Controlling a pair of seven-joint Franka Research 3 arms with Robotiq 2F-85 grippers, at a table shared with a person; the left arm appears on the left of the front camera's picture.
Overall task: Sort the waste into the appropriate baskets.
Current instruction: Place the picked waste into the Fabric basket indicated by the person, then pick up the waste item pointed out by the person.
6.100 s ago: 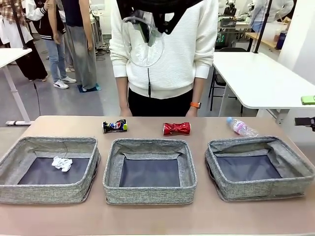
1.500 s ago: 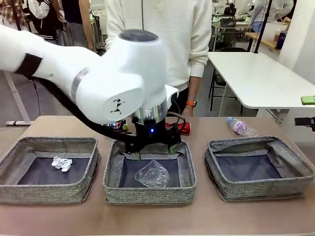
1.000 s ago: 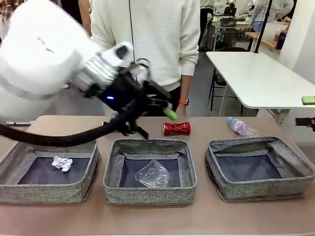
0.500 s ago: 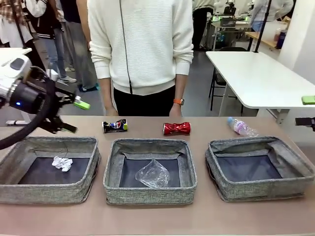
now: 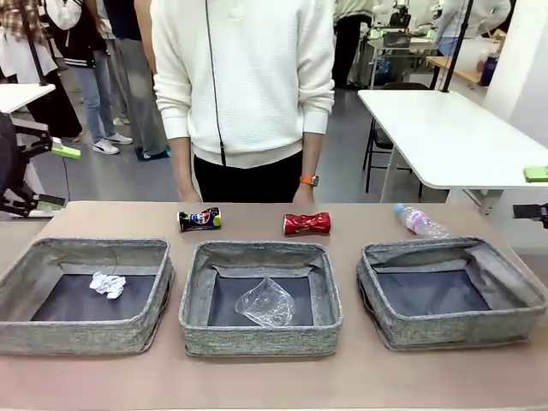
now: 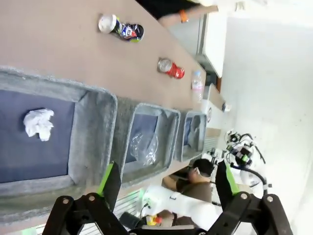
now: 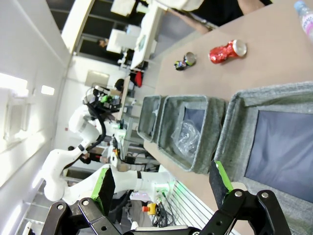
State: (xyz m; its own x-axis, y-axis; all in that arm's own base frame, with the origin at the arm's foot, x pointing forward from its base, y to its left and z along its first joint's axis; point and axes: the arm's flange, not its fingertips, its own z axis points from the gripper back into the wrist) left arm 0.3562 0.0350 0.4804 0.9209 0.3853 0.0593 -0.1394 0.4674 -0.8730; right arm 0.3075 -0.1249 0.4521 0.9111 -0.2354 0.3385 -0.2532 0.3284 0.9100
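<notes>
Now the left pincer [image 5: 56, 177], spread empty, has retreated leftward from the middle basket [image 5: 257, 339].

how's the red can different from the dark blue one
The red can is shiny red all over; the dark-blue can is dark with a printed label. The red can is pinched at its waist; the dark-blue can is crumpled unevenly. The red can lies behind the middle basket, at its right corner; the dark-blue can lies behind its left corner. Both are dented, on their sides on the table.
</notes>
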